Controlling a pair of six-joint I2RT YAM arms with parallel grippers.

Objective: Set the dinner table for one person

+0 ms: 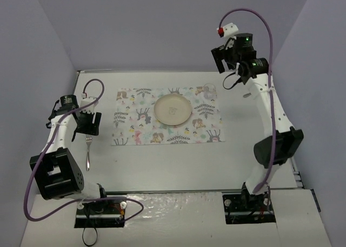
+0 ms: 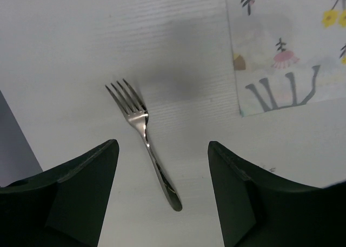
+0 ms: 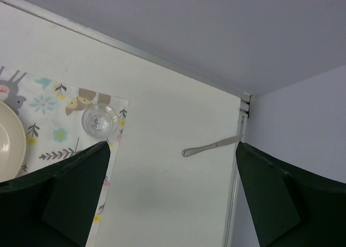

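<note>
Dinner table (image 1: 162, 166) spans the whole work area, printed cloth (image 1: 130, 125) laid just toward 12 o'clock of its centre, plate (image 1: 173, 109) on the cloth's middle, glass (image 1: 210, 88) on its 1 o'clock corner. Fork (image 2: 143, 129) lies on bare tabletop off the cloth's 9 o'clock side, tines to 12, left gripper (image 2: 162, 145) over it with jaws spread and empty. Right gripper (image 3: 172, 145) hangs high at 2 o'clock, jaws apart, nothing held, a silver utensil (image 3: 211, 146) below it near the table's 3 o'clock edge
</note>
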